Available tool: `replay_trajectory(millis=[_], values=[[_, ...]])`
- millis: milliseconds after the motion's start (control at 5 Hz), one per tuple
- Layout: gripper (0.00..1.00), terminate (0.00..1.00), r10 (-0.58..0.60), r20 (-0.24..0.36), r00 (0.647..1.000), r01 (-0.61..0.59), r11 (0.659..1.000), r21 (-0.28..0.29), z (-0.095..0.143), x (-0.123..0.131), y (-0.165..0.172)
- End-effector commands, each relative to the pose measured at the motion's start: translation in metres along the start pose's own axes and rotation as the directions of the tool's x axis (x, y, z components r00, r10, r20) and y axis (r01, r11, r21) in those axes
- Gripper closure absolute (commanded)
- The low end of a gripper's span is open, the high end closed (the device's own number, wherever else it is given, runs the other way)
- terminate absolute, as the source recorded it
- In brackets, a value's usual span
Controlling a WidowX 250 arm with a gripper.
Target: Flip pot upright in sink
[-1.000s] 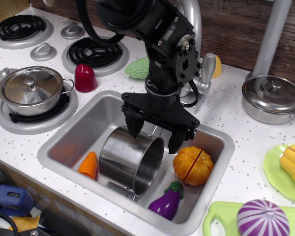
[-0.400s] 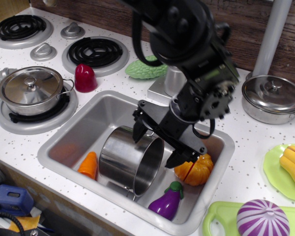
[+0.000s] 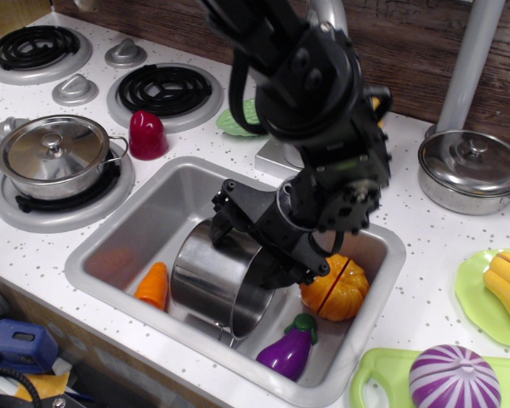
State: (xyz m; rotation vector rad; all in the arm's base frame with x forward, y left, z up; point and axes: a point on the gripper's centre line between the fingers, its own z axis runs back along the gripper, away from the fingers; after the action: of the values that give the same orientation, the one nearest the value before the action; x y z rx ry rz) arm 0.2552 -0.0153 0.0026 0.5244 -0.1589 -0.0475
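The shiny lidless pot (image 3: 208,276) lies on its side in the sink (image 3: 144,221), its mouth facing front right. My gripper (image 3: 253,246) is low over the pot's mouth end, tilted. Its two black fingers stand apart, one at the pot's upper rim on the left (image 3: 224,208), the other down by the mouth on the right (image 3: 280,274). The jaws look open around the rim, not closed on it. The arm hides the pot's far rim and handle.
In the sink lie an orange carrot (image 3: 154,285), an orange pumpkin (image 3: 336,289) and a purple eggplant (image 3: 289,347). Lidded steel pots stand on the left burner (image 3: 53,153) and at the right (image 3: 471,168). A red toy (image 3: 147,134) sits behind the sink.
My gripper has swung and dropped lower onto the pot's mouth end, turning its wrist. The fingers now straddle the rim. The pot has not visibly moved.
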Motion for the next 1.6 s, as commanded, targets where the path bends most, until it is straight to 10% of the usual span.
replay_trajectory(millis=[0, 200, 1200, 1400], values=[[0.00, 0.00, -0.015, 0.056, 0.998, 0.013, 0.999, 0.048, -0.008, 0.003, 0.010], [1.00, 0.00, -0.015, 0.066, 0.998, 0.011, 0.998, 0.055, -0.012, 0.003, 0.015], [1.00, 0.00, -0.007, 0.072, 0.997, 0.019, 0.985, -0.170, -0.023, 0.005, 0.038], [0.00, 0.00, -0.024, 0.097, 0.995, 0.046, 0.972, -0.232, -0.029, 0.004, 0.041]])
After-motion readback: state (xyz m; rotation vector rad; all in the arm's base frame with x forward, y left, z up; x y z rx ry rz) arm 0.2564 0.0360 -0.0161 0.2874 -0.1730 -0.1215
